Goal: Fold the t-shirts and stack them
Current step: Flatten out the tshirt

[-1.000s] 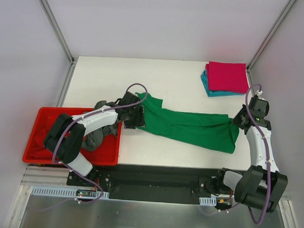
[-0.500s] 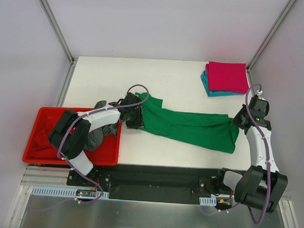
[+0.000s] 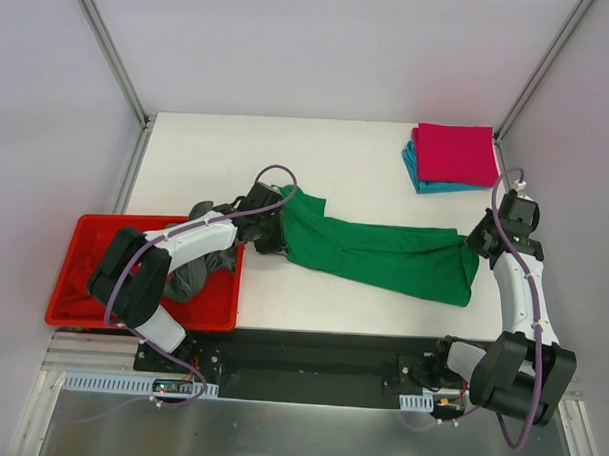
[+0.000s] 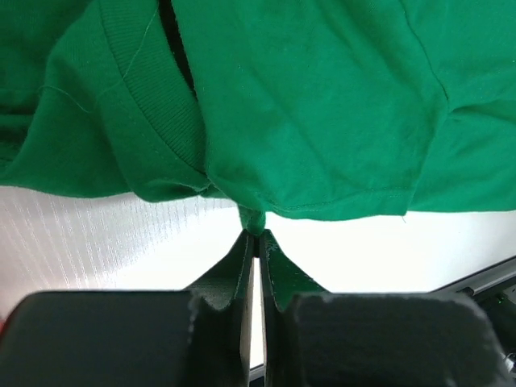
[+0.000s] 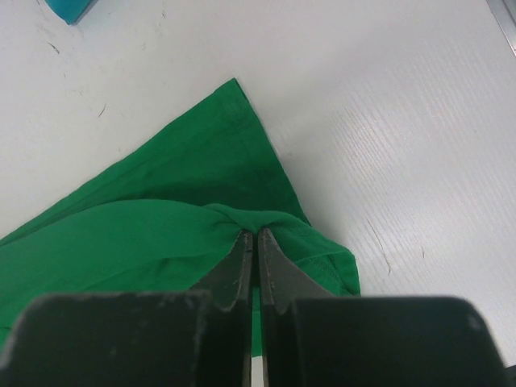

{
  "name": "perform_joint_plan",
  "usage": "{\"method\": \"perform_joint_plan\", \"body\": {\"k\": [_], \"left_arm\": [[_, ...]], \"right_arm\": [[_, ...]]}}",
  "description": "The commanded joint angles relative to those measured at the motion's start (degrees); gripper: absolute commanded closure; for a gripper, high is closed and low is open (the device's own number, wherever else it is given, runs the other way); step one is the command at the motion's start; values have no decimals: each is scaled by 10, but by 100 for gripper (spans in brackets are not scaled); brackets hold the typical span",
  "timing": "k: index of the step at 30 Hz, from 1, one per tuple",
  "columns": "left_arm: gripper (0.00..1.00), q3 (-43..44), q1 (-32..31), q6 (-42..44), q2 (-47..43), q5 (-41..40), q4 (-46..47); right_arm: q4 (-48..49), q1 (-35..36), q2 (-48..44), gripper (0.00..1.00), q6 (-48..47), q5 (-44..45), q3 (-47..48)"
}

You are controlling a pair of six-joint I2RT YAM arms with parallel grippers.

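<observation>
A bright green t-shirt (image 3: 384,256) lies stretched out across the middle of the white table, with a gripper at each end. My left gripper (image 3: 272,233) is shut on a small pinch of its hem near the collar (image 4: 256,232); green cloth (image 4: 306,105) fills the view above the tips. At the shirt's right end my right gripper (image 3: 473,248) is shut on a bunched fold (image 5: 256,232), with green cloth (image 5: 121,242) spread to its left. A folded magenta-pink t-shirt (image 3: 455,153) rests on a folded teal one (image 3: 418,178) at the back right. A dark grey t-shirt (image 3: 191,274) lies crumpled in the red tray.
The red plastic tray (image 3: 131,320) sits at the table's left front edge, and my left arm reaches over it. Metal frame posts stand at the back corners. Bare white tabletop (image 3: 207,155) stretches behind the green shirt.
The left gripper's jaws have closed onto the green shirt's edge. The right arm and the shirt's right end have not moved.
</observation>
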Motion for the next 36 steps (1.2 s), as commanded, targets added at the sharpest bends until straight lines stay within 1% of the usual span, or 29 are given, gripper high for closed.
{"method": "perform_joint_plan", "body": {"k": [1,8,9,16,18,20,25,28,30,36], "left_arm": [[100,22,-5,-2,2,-12,-12],[100,23,-5,19,-44,-50,-13],[100,28,-5,28,-52,-53,-12],[100,52,-10,96,-120,-39,-1],[100,58,-10,112,-145,-35,8],[100,75,-10,119,-171,-48,9],[100,158,-10,141,-239,-83,0],[100,225,-10,157,-273,-111,-8],[100,274,-10,174,-291,-114,-16],[100,433,-10,218,-326,-90,-45]], "right_arm": [[14,-4,-16,100,-1,-4,1],[15,-4,-19,100,-6,-4,1],[14,-4,-21,99,-9,-24,1],[13,-4,-50,100,-42,-42,8],[13,-4,-67,100,-50,-63,19],[-6,-4,-88,99,-59,-70,42],[-113,-4,-135,100,-67,5,154],[-161,-4,-162,100,-68,5,235],[-193,-4,-173,100,-68,5,294],[-279,-4,-180,100,-94,44,503]]}}
